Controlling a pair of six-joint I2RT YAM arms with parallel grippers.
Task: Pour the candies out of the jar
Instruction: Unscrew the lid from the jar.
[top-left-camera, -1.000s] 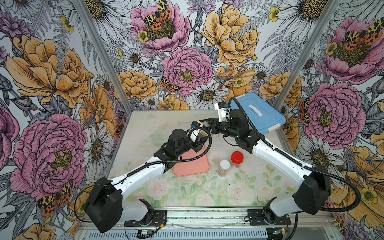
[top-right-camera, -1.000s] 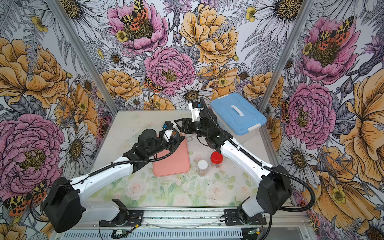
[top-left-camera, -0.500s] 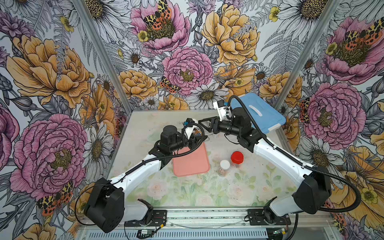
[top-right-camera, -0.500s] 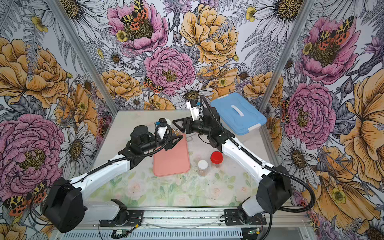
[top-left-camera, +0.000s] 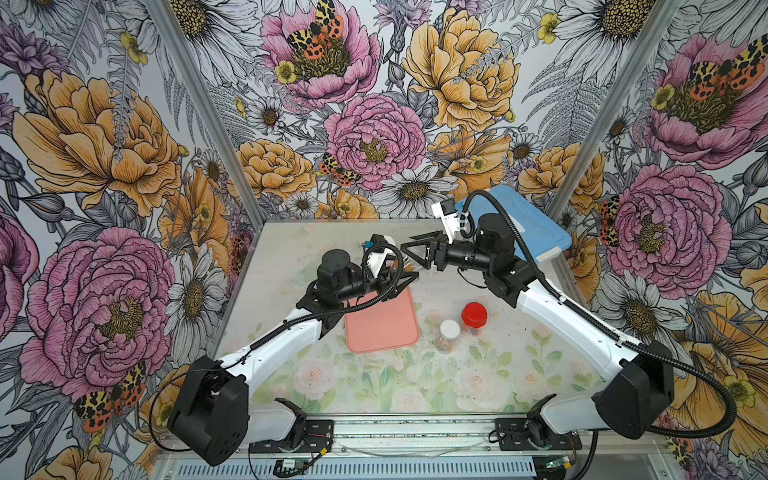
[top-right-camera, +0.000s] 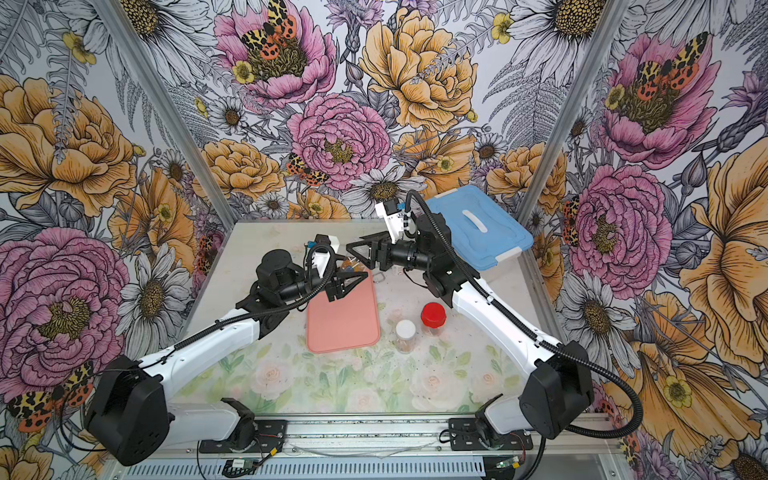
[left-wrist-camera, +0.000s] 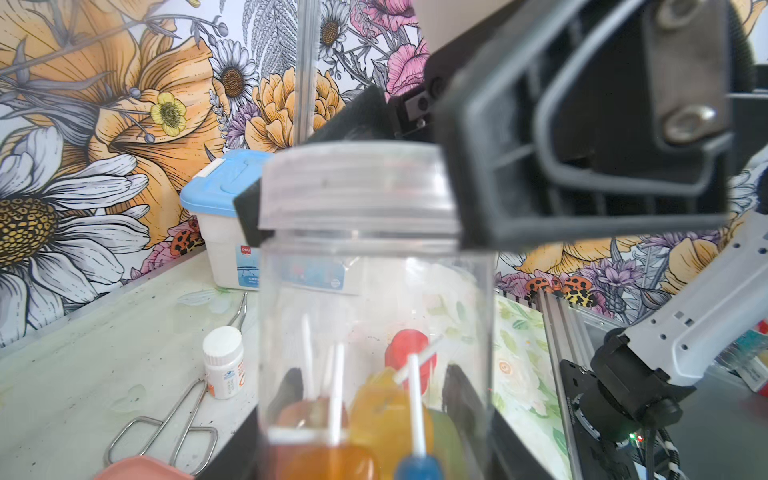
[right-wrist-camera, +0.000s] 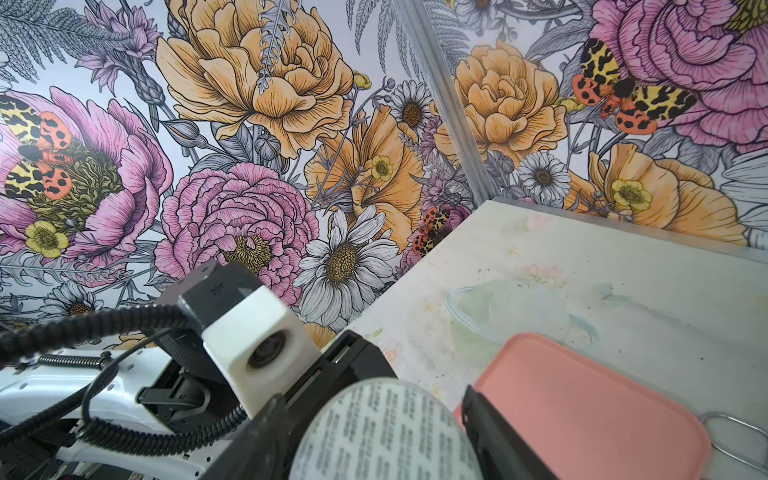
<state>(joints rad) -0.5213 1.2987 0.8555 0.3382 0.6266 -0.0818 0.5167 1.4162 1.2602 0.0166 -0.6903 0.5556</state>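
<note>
Candies in jar, within left pincer grip

Left arm: extended from the near-left base toward table centre, forearm raised, wrist roughly level. Left gripper: clamped round the clear jar. Right arm: extended from the near-right base, wrist level, facing the left gripper. Right gripper: fingers either side of the jar's lid; contact indiscernible.
</note>
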